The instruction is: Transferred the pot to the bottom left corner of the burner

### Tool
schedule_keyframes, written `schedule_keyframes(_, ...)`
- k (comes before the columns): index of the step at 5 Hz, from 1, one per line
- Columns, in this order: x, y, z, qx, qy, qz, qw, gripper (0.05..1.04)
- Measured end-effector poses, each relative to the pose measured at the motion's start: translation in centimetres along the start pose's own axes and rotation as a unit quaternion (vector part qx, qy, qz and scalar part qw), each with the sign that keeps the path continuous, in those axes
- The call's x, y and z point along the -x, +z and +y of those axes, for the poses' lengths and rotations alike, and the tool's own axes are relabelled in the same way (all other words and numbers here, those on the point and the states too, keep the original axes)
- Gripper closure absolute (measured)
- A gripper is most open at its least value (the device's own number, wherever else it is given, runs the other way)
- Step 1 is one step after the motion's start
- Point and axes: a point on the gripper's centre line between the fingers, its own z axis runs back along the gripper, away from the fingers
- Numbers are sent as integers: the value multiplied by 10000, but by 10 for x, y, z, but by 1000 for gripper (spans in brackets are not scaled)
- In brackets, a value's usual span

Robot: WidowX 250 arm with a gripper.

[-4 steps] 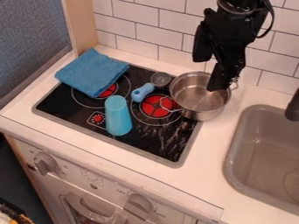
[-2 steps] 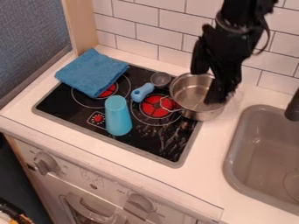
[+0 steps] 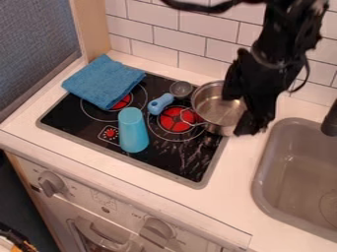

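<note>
Pot (image 3: 215, 109) sits at the far right of the stovetop (image 3: 164, 157); the gripper (image 3: 239, 113), jaws apparently spread by its right side, could tip it by pressing down misaligned.

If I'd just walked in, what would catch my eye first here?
Probably the black robot gripper, at the right side of the shiny metal pot. Next, the red burner centre just left of the pot. Then the folded blue cloth over the stovetop's back left corner, and the turquoise cylinder nearer its front.
</note>
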Motion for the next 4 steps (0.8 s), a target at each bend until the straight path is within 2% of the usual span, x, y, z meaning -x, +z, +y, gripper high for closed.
schedule_keyframes(1,-4,-23,-3,-31,-38,-79,10000,83)
schedule_keyframes(2,-4,-46,5,-52,213,-528,9984,83)
schedule_keyframes(3,-8,-58,8,-15,52,-557,9984,153)
schedule_keyframes(4,-9,-60,9,-48,9,-545,9985,433)
